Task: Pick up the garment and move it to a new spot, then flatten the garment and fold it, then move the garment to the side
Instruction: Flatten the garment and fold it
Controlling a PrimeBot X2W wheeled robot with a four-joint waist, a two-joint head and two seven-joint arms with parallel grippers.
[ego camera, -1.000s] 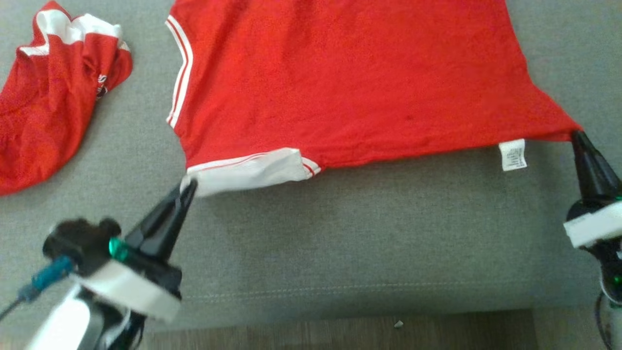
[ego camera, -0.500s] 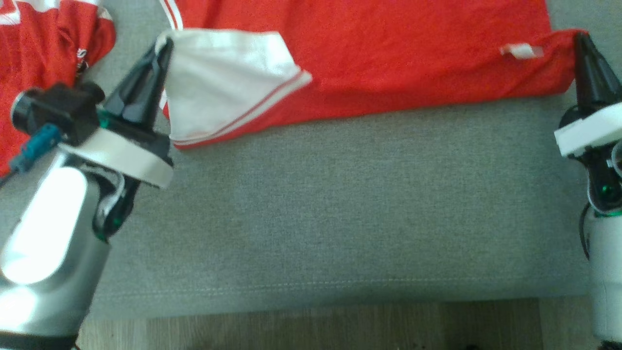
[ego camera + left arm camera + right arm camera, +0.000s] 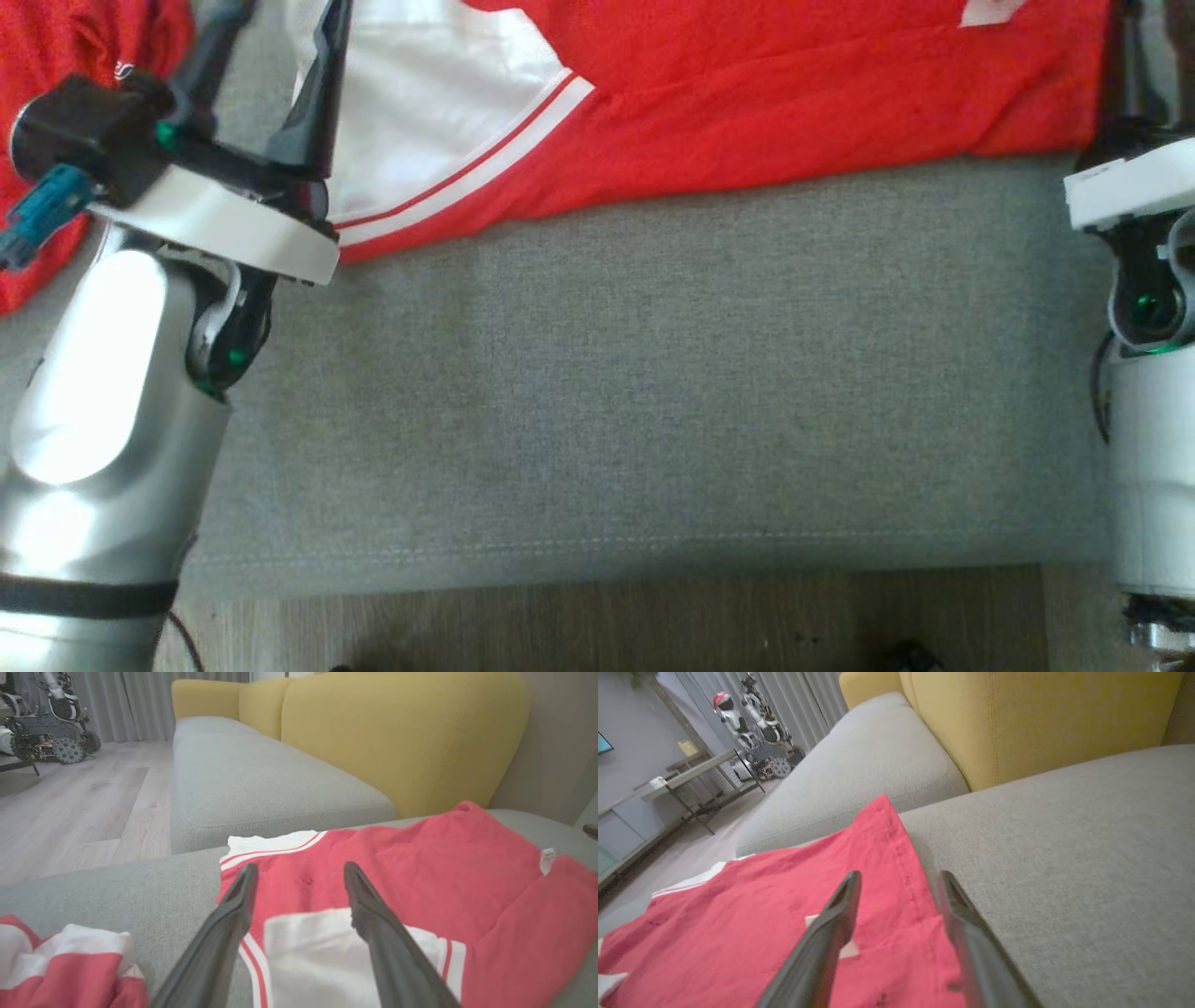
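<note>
The garment (image 3: 747, 93), a red jersey, lies on the grey sofa seat (image 3: 653, 373) with its near edge folded over itself. The white inside and striped trim (image 3: 448, 177) show at the left. My left gripper (image 3: 275, 28) is open, its fingers (image 3: 317, 103) straddling the white flap (image 3: 317, 961) without pinching it. In the left wrist view the gripper (image 3: 300, 868) stands over the garment (image 3: 420, 868). My right gripper (image 3: 1134, 37) is open over the garment's right edge (image 3: 901, 868), and the right wrist view shows nothing between its jaws (image 3: 899, 876). A small white tag (image 3: 545, 858) lies on the fold.
A second, crumpled red garment (image 3: 56, 56) lies to the left, close beside my left arm. The seat's front edge and wooden floor (image 3: 607, 625) run along the bottom. A yellow backrest (image 3: 397, 732) rises behind the seat. Another robot (image 3: 752, 723) stands far off.
Both grippers carried the garment's near edge away from me over the rest of it, then opened and let go. The head camera has shifted too.
</note>
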